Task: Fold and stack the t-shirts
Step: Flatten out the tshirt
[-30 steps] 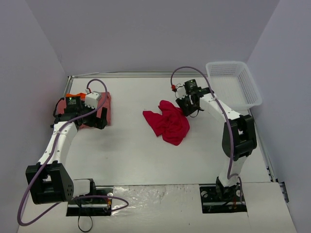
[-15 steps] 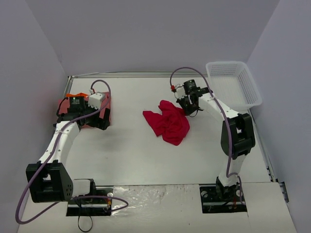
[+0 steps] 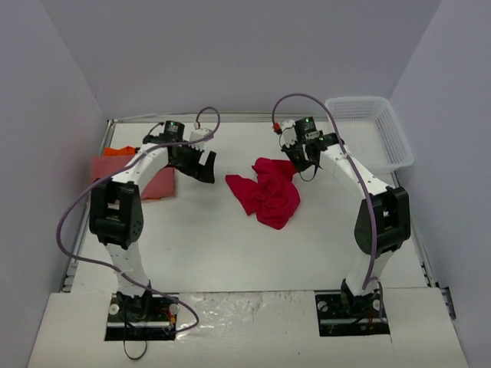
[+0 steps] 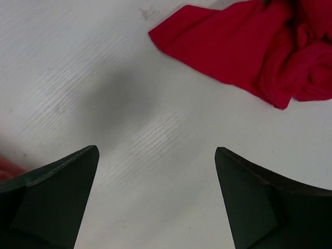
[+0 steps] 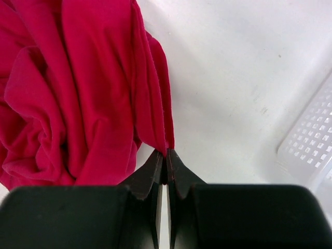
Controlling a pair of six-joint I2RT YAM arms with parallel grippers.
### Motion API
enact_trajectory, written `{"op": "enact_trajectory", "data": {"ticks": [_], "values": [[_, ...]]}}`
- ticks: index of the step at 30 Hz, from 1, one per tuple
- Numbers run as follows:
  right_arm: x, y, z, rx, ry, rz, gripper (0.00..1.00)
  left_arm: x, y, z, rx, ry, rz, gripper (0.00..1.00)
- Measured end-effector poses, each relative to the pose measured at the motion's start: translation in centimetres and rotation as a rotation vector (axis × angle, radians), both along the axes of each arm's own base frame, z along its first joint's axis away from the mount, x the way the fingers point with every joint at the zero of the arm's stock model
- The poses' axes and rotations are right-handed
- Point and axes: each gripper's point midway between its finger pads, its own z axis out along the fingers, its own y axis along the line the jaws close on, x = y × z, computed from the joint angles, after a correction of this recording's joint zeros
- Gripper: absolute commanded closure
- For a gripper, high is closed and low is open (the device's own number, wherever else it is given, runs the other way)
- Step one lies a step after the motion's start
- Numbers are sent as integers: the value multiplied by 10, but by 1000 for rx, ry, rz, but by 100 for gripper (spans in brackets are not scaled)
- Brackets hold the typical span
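Note:
A crumpled bright red t-shirt [image 3: 268, 193] lies mid-table; it also shows in the left wrist view [image 4: 249, 46] and the right wrist view [image 5: 78, 93]. My right gripper [image 3: 301, 162] is shut on its far right edge [image 5: 166, 148], lifting that edge slightly. My left gripper [image 3: 202, 165] is open and empty above bare table, left of the red shirt [image 4: 155, 155]. A folded salmon pink t-shirt [image 3: 157, 184] lies at the far left with an orange t-shirt [image 3: 116, 152] peeking out behind it.
A white plastic mesh basket [image 3: 368, 138] stands at the back right, seen also in the right wrist view [image 5: 311, 150]. The table's metal rim runs along the left and back edges. Grey walls enclose the table.
My left arm has swung from over the pink and orange shirts rightward toward the red shirt. My right gripper has moved slightly back, drawing the red shirt's edge with it.

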Motion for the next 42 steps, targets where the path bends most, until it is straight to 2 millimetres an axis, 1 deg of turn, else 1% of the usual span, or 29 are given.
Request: {"op": "enact_trajectory", "data": {"ticks": [2, 4, 7, 9, 13, 15, 18, 21, 22, 28, 31, 34, 35, 38, 41, 42], "values": [[-2, -1, -3, -4, 7, -1, 100, 10, -12, -12, -49, 65, 10, 6], [-3, -2, -6, -9, 14, -2, 100, 13, -23, -26, -102, 142, 25, 6], [-3, -4, -6, -15, 12, -7, 100, 7, -38, -46, -170, 270, 57, 7], [-3, -4, -6, -19, 12, -8, 100, 0, -50, -54, -212, 349, 69, 6], [-3, -6, -7, -27, 12, -9, 100, -10, -73, -60, -286, 463, 75, 6], [-3, -6, -9, -28, 12, -8, 100, -10, -81, -56, -317, 490, 78, 6], [-4, -7, -12, -34, 18, -9, 100, -4, -91, -52, -354, 513, 82, 7], [-4, -8, -15, -39, 23, -10, 100, 4, -97, -53, -378, 530, 99, 6], [-4, -8, -16, -40, 23, -10, 100, 7, -98, -55, -381, 536, 107, 8], [-5, -10, -19, -49, 26, -11, 100, 14, -104, -55, -406, 575, 144, 11], [-4, -9, -19, -50, 24, -10, 100, 17, -105, -56, -411, 585, 158, 14], [-3, -9, -19, -49, 20, -9, 100, 21, -107, -57, -416, 593, 172, 20], [-3, -9, -19, -49, 20, -10, 100, 23, -108, -57, -417, 594, 175, 24], [-3, -9, -20, -50, 20, -10, 100, 27, -110, -59, -424, 603, 184, 28], [-2, -9, -21, -51, 20, -10, 100, 30, -112, -61, -433, 613, 188, 34], [-2, -9, -22, -52, 22, -11, 100, 31, -112, -62, -435, 616, 189, 39]]}}
